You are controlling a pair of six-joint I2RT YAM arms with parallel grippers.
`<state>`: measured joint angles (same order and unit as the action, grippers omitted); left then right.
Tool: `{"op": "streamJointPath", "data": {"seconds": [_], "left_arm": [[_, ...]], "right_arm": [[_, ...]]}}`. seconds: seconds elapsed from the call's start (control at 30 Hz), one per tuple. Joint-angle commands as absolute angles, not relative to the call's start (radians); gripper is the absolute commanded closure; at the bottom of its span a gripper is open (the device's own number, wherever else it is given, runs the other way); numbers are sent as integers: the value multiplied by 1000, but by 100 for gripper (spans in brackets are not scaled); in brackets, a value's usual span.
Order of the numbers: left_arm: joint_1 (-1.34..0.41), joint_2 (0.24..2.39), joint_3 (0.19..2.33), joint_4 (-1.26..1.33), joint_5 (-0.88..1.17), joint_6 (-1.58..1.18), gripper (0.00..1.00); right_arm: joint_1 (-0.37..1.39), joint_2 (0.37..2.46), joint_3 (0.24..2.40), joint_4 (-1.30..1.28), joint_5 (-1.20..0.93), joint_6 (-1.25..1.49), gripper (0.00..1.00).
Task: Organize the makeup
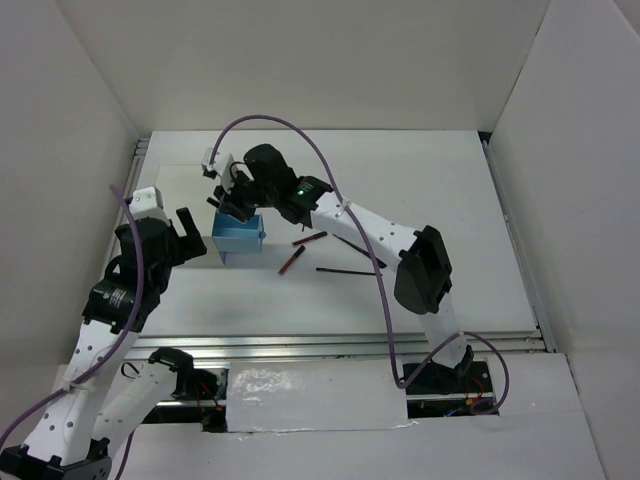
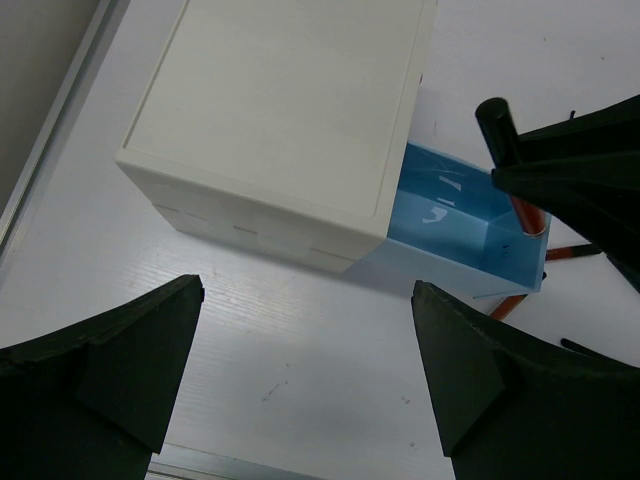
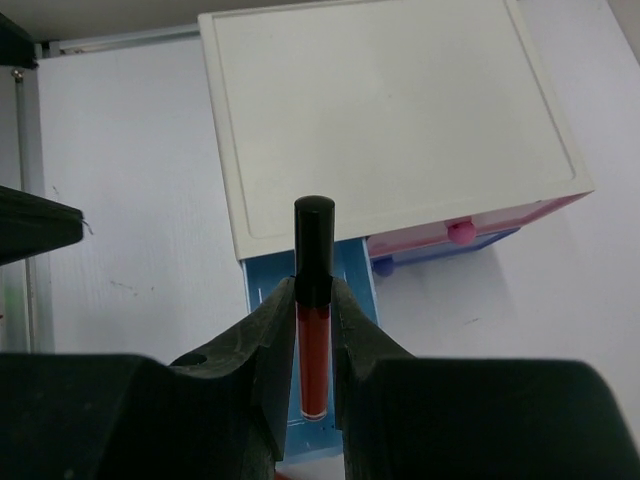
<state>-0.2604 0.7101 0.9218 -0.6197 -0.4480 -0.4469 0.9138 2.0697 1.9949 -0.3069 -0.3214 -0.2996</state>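
Note:
My right gripper is shut on a red tube with a black cap and holds it upright over the open blue drawer of the white box. In the top view this gripper is above the blue drawer. Two red tubes with black caps and two thin black pencils lie on the table right of the drawer. My left gripper is open and empty beside the box; in the left wrist view it hovers over bare table. The round compacts are out of view.
The white box has a pink drawer slightly out and a closed blue one below it. White walls enclose the table on three sides. A metal rail runs along the near edge.

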Motion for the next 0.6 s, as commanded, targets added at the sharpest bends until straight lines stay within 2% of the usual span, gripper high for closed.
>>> {"op": "streamJointPath", "data": {"seconds": [0.0, 0.2, 0.23, 0.27, 0.3, 0.37, 0.43, 0.5, 0.57], "left_arm": [[-259, 696, 920, -588, -451, -443, 1], [-259, 699, 922, -591, -453, -443, 1], [-259, 698, 922, -591, -453, -443, 0], [-259, 698, 922, -591, -453, -445, 1], [-259, 698, 922, -589, -453, -445, 1], [-259, 698, 922, -591, -454, -445, 1], [-259, 700, 922, -591, -457, -446, 1], [-259, 701, 922, -591, -459, -446, 1], [-258, 699, 922, -592, -460, -446, 1]], "right_arm": [[922, 2103, 2034, -334, -321, -301, 80], [922, 2131, 2034, -342, -285, -298, 70], [922, 2125, 2031, -342, -287, -298, 65], [922, 2120, 2029, -342, -293, -296, 52], [922, 2112, 2025, -339, -295, -292, 46], [923, 2083, 2016, -330, -290, -287, 35], [922, 2050, 2000, -316, -279, -287, 29], [922, 2023, 1988, -311, -243, -279, 26], [922, 1965, 1959, -299, -191, -264, 29]]}}
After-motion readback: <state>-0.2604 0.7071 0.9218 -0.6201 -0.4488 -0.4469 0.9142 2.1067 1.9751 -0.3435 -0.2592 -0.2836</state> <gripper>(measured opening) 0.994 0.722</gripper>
